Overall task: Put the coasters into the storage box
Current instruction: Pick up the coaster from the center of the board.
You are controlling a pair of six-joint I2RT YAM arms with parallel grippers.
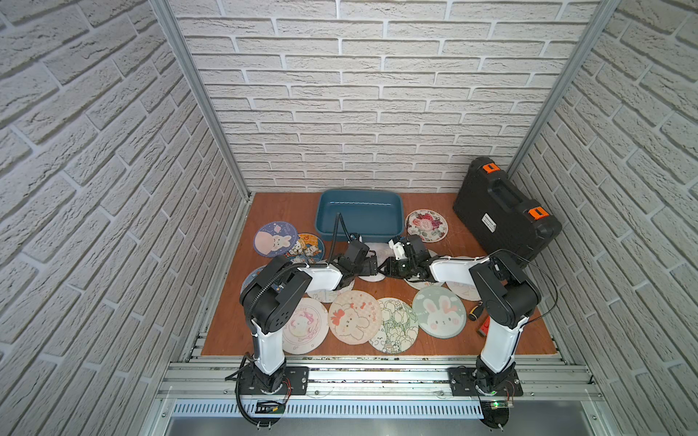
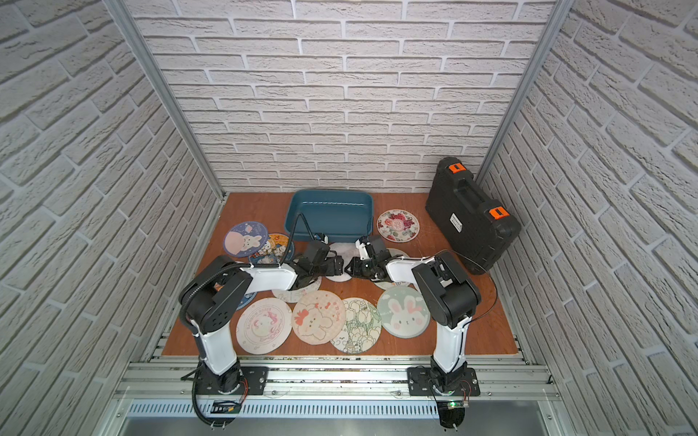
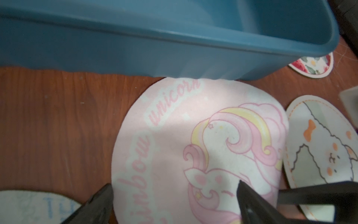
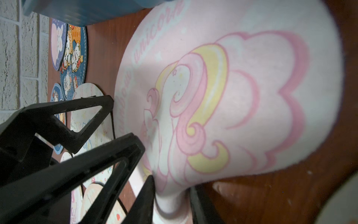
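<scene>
The unicorn coaster [image 3: 193,145] is lying on the surface [image 1: 287,211] just in front of the storage box [image 1: 359,221], w/ its far edge right up against the box's near wall. The box is sitting empty, and the other coasters [image 1: 353,317] are spreading over much of the surface, many overlapping. The right end effector [image 4: 170,187] is looking clamped on the coaster's rim: in the right wrist view that rim is curling up off the wood and running down btwn the two black fingers. The left end effector [image 3: 174,186] is standing w/ jaws wide apart at the opposite rim, holding nothing; can't tell if the tips are pressing on it. Judging by that curl, the mat is behaving thin, light and floppy, prob fabric-topped w/ a fuzzy matte print, so it's likely going to sag or fold when lifted from one side. Lying flat it's offering no edge to get under, so the raised rim is looking like the only real hold, and a deep bite is prob safer vs slipping out. The box is smooth hard teal plastic w/ rounded corners and low walls, which a drooping disc is needing to clear. The surface is reddish wood grain, slick-looking. The black case [image 1: 506,215] w/ orange latches is standing well apart by the far right corner.
</scene>
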